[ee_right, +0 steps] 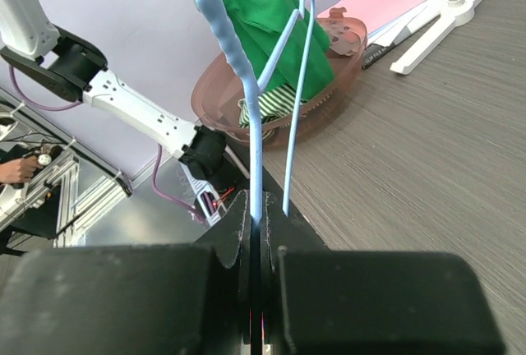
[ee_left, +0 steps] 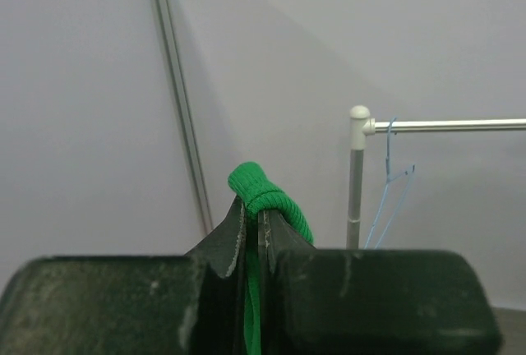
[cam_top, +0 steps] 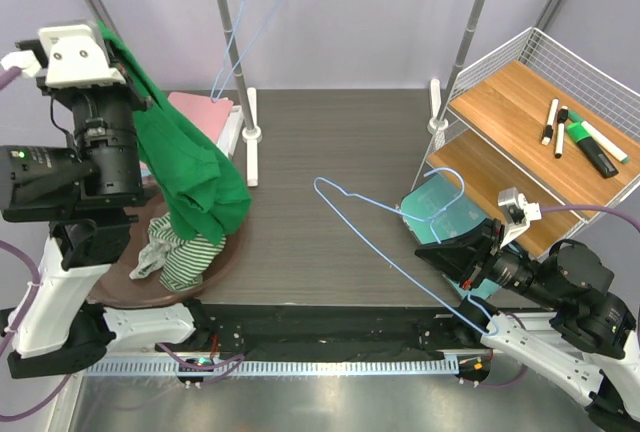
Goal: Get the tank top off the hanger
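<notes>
Tank top [cam_top: 190,167] pinched tight in left jaws; right jaws clamp bare hanger [ee_right: 256,158].

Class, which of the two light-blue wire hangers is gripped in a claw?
The light-blue wire hanger pinched in the right claw; the other hanger hangs free on the metal rail.

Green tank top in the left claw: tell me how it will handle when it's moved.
Likely floppy: the green tank top hangs in loose folds from the left claw, so it should sag and swing when carried. Probably light, since a pinch on one bunched edge holds most of it up.
</notes>
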You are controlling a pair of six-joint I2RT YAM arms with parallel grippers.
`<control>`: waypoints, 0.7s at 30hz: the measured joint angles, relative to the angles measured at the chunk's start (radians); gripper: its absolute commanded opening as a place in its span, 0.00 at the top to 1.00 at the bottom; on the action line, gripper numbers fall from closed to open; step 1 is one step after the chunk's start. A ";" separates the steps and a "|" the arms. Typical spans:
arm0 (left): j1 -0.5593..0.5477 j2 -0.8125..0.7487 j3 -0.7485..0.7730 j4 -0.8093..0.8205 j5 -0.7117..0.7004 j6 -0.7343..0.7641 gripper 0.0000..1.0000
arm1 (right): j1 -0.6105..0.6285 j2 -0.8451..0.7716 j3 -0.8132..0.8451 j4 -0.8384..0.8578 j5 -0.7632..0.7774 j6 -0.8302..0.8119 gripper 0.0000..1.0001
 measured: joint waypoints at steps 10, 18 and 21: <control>0.014 -0.095 -0.218 0.031 -0.119 -0.004 1.00 | 0.000 -0.027 -0.016 0.017 -0.015 0.006 0.99; 0.038 -0.163 -0.330 -0.129 -0.200 -0.181 1.00 | 0.000 -0.052 -0.038 0.019 -0.034 0.014 0.99; 0.116 -0.165 -0.337 -0.315 -0.179 -0.373 1.00 | 0.000 -0.055 -0.047 0.020 -0.046 0.022 0.99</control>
